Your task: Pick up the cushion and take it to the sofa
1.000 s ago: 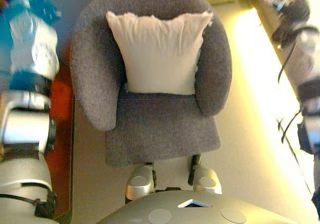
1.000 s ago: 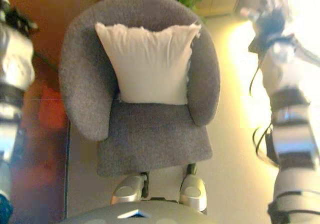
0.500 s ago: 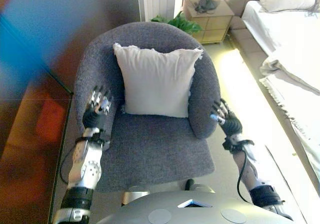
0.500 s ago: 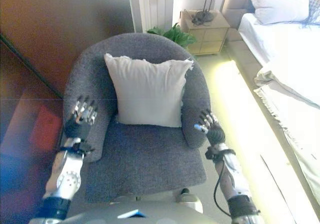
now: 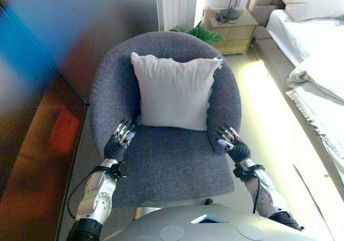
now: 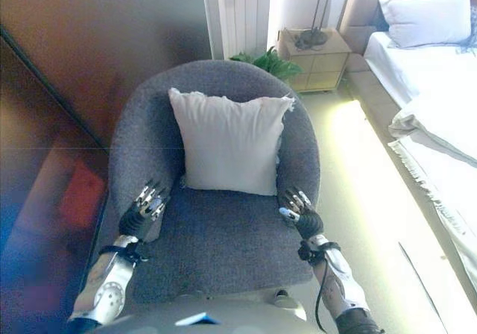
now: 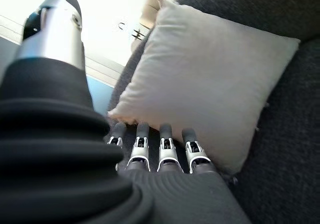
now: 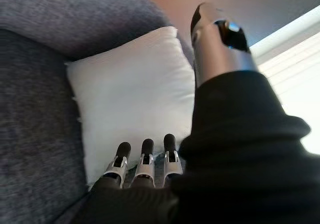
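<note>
Armchair [image 5: 161,165] seat: cushion [image 5: 174,93] btwn left hand [image 5: 119,144] & right hand [image 5: 232,147], both open, not touching.

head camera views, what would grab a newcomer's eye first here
The white cushion stands out most, propped upright against the back of the round grey armchair. Next come the two hands, the left hand and right hand, reaching in at the seat's sides with fingers straight, neither touching the cushion. A white bed fills the far right.
</note>
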Motion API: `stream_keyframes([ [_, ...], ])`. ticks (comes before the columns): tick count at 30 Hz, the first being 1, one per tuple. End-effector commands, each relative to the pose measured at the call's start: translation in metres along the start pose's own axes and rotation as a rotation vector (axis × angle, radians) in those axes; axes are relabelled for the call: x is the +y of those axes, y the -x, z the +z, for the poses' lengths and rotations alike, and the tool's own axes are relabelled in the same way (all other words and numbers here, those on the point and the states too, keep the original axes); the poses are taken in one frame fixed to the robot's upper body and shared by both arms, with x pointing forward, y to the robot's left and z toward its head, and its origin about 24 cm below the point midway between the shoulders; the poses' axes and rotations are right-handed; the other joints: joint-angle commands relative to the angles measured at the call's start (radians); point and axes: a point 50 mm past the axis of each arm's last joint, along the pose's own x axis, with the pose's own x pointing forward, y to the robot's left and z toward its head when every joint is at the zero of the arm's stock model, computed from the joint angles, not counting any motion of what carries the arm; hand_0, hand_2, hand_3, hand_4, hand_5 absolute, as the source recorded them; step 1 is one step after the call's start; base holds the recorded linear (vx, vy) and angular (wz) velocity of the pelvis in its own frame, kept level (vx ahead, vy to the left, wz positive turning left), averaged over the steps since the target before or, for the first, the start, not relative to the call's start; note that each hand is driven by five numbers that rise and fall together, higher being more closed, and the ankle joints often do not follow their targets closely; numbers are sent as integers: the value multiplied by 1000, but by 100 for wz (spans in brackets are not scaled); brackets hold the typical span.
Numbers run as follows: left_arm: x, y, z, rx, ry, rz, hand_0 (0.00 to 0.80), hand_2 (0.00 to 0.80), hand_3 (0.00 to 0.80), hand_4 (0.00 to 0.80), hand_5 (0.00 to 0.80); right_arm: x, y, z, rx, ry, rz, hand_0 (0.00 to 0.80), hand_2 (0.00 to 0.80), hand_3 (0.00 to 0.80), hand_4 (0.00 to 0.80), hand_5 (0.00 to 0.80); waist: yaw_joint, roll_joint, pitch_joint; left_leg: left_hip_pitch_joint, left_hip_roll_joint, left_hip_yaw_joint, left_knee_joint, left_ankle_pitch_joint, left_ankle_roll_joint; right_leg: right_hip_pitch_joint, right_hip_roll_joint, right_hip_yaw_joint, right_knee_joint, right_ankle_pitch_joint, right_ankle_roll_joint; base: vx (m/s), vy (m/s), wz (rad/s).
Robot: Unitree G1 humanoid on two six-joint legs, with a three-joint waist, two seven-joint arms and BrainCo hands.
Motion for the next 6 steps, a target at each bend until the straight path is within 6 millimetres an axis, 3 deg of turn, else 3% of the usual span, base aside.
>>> stream_keyframes([
  [1, -8, -21, 25, -66, -113, -107, 0, 0, 0, 0, 0, 9, -18, 38, -159, 142, 31, 0, 0, 0, 0, 0, 19, -32, 29, 1, -26, 42, 15, -15, 29, 4, 8, -46, 9, 16, 5, 0, 0, 0],
  [6, -9, -25, 23, -72, -57, -67, 0, 0, 0, 0, 0, 10, -20, 33, -154, 59, 17, 0, 0, 0, 0, 0, 10, -31, 25, 4, -24, 50, 8, -14, 28, 1, 15, -36, 6, 15, 4, -6, 1, 0],
])
